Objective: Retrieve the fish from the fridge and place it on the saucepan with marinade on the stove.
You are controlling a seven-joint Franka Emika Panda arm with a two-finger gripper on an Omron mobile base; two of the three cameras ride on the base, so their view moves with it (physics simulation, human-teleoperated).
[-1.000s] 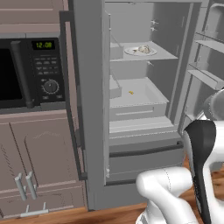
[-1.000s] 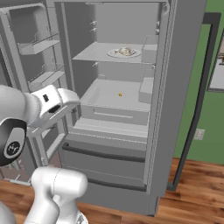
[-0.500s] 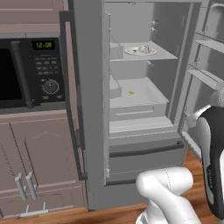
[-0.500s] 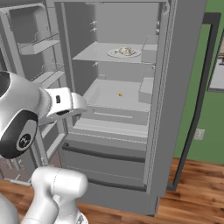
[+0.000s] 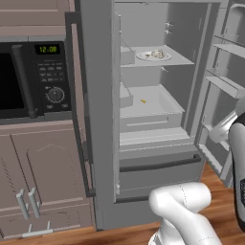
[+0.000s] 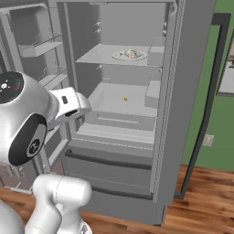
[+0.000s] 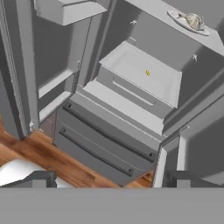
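The fridge (image 5: pixel 100 143) stands with both upper doors swung open. On its upper shelf lies the fish (image 5: pixel 158 53) (image 6: pixel 131 53) (image 7: pixel 194 20), a small pale lump resting on a white plate (image 6: pixel 119 56). My gripper (image 7: pixel 111 180) is open and empty, its dark fingertips (image 7: pixel 41 178) far apart. It hangs low in front of the fridge, well short of the shelf and below the fish. My white hand (image 6: pixel 69 104) is level with the middle drawer, left of the opening. The saucepan, marinade and stove are out of view.
A tiny yellow speck (image 5: pixel 143 101) lies in the pale middle drawer (image 7: pixel 140 72). Door bins (image 5: pixel 225 72) jut out on the right, another door (image 6: pixel 39 45) on the left. A black microwave (image 5: pixel 28 79) over brown cabinets (image 5: pixel 43 186) stands left of the fridge. Wooden floor (image 6: pixel 205 201) lies below.
My arm has swung: its dark link slid toward the right edge of the left base view, and the hand moved slightly nearer the fridge. The gripper stayed open.
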